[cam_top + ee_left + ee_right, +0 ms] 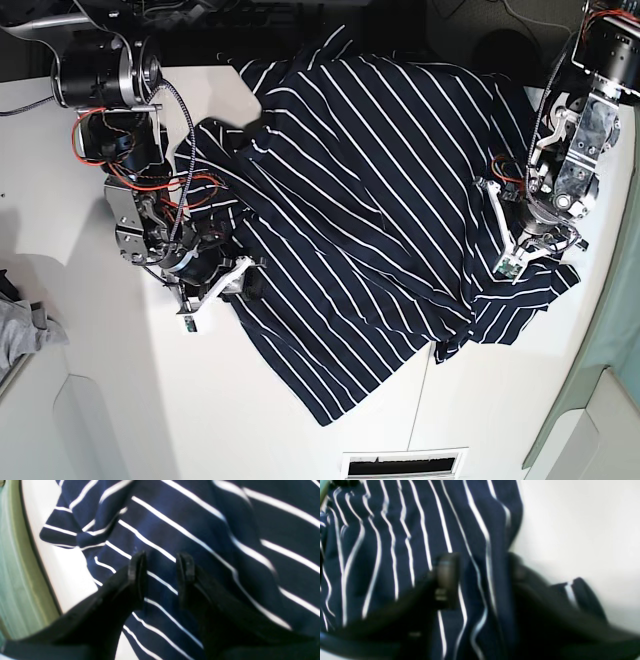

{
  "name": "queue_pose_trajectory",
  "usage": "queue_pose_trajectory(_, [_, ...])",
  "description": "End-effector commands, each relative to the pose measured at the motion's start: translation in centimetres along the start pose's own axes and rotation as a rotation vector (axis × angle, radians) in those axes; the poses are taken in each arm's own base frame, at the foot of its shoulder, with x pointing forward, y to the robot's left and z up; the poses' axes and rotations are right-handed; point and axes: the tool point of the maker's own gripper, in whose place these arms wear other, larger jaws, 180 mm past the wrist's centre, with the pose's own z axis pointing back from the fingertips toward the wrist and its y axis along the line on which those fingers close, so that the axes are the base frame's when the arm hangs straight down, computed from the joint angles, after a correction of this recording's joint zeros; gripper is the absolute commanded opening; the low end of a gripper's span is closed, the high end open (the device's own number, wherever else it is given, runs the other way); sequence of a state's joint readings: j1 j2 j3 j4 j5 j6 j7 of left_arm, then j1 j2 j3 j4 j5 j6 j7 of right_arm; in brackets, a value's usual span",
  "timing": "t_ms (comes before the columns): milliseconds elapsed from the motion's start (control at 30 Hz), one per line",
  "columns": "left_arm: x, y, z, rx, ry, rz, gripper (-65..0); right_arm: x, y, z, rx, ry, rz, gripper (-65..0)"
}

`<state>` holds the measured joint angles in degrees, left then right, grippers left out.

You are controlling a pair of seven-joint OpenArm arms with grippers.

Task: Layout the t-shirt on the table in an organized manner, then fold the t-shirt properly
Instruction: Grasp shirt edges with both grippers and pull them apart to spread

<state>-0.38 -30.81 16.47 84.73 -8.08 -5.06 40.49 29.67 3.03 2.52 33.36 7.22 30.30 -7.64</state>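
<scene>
The navy white-striped t-shirt [370, 180] lies spread but rumpled across the white table [300, 420], with folds bunched at its near right corner. My left gripper [530, 262] hovers at the shirt's right edge. In the left wrist view its fingers [137, 575] stand apart over flat striped cloth [200, 517], nothing between them. My right gripper [222, 292] is at the shirt's left edge. The right wrist view is blurred. There the gripper [480, 565] is open, straddling a raised ridge of the shirt [395, 530], with bare table [570, 530] to the right.
A plain grey cloth [20, 325] lies at the far left edge. A thin dark seam [425, 400] runs down the table's near part, and a slot [405, 465] sits at the front edge. The table's edge [37, 555] and a green surface [15, 567] lie beside my left gripper.
</scene>
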Motion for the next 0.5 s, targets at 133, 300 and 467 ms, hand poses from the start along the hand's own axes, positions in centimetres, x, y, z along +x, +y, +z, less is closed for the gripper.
queue_pose_trajectory(133, [0.5,-0.1,0.9,0.004,-0.039,-0.007,-44.4,2.0,0.6,0.0,0.039,-0.044,0.032,-65.0])
queue_pose_trajectory(300, [-0.9,-0.7,0.9,0.002,-0.021,-0.033,-63.9,4.8,-0.9,1.2,0.011,-0.141,0.068,-65.0])
queue_pose_trajectory(467, [-1.7,-3.8,1.1,-0.146,-0.034,-0.147,-65.0,10.0,-3.3,4.2,-0.051,-0.25,0.179,-65.0])
